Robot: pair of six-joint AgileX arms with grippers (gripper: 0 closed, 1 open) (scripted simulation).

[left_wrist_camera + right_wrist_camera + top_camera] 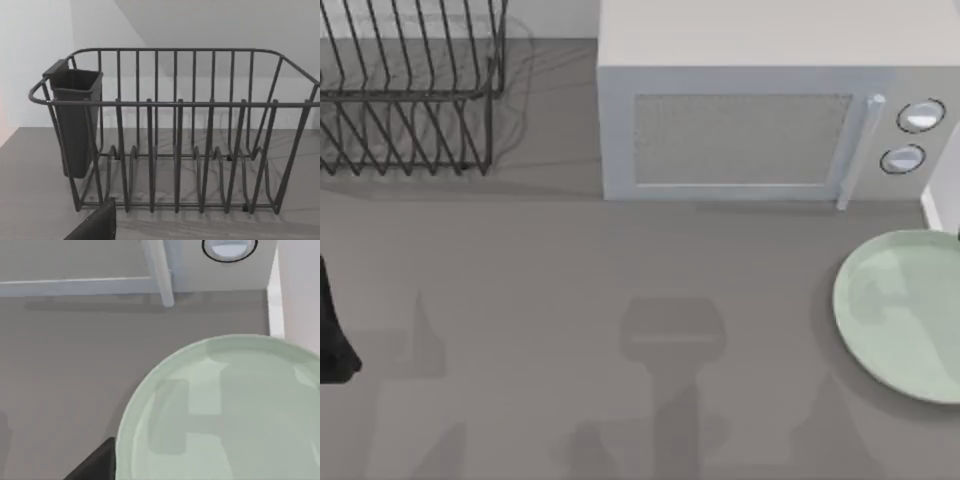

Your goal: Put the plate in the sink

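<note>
Top view: large round pale mint-green plate (905,315) lies flat at the counter's right edge, just before the grey-white microwave (760,120); thin white sink rim (932,208) just beside it; black wire dish rack (410,90) at far-left corner; left arm parked at left edge. Left wrist view: rack only. Right wrist view: plate below the right gripper, finger state cannot be told. Step judged: approach; next, grasp the plate's rim.
</note>
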